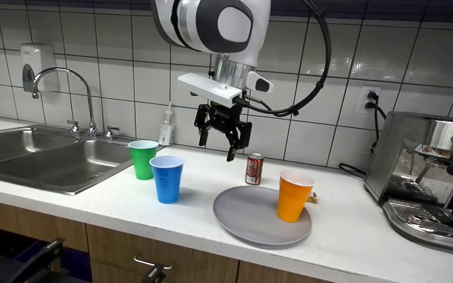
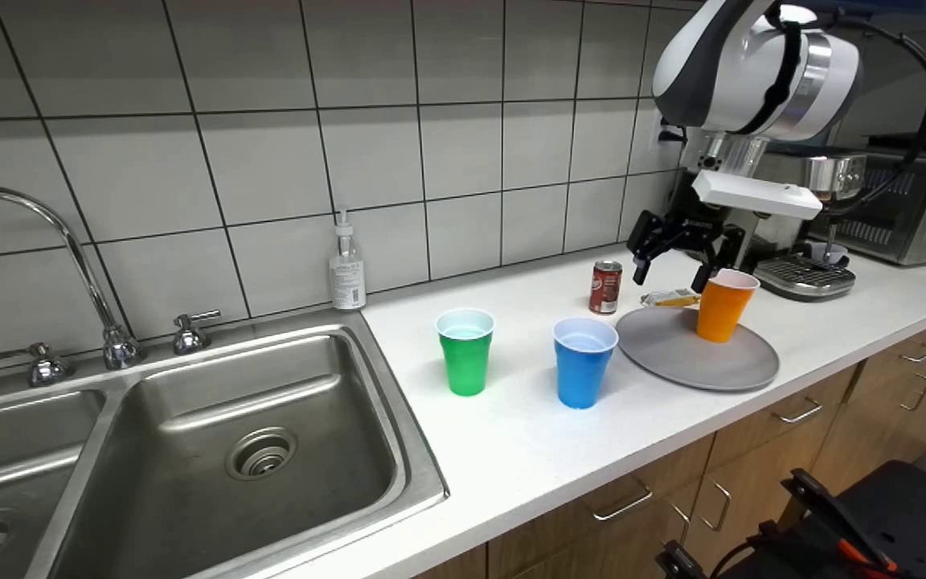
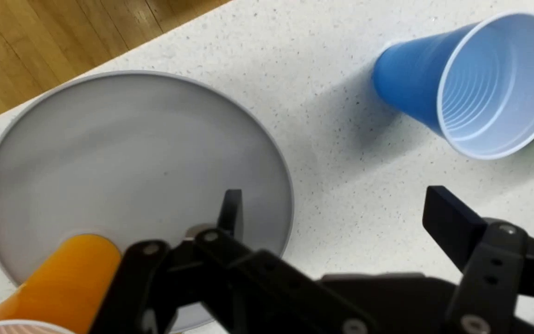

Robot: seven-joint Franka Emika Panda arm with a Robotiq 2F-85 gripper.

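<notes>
Robot arm (image 1: 216, 29) bent down over counter (image 1: 210, 169), claw (image 1: 216, 147) pointing downward, spread wide, hovering near gray plate (image 1: 246, 216)

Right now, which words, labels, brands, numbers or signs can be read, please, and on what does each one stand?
No text can be read with certainty.
Red can: label print too small.
Pump bottle: label too small and blurred.
Gripper: pale marking too small and blurred.
Small wrapper: any print too blurred.
</notes>
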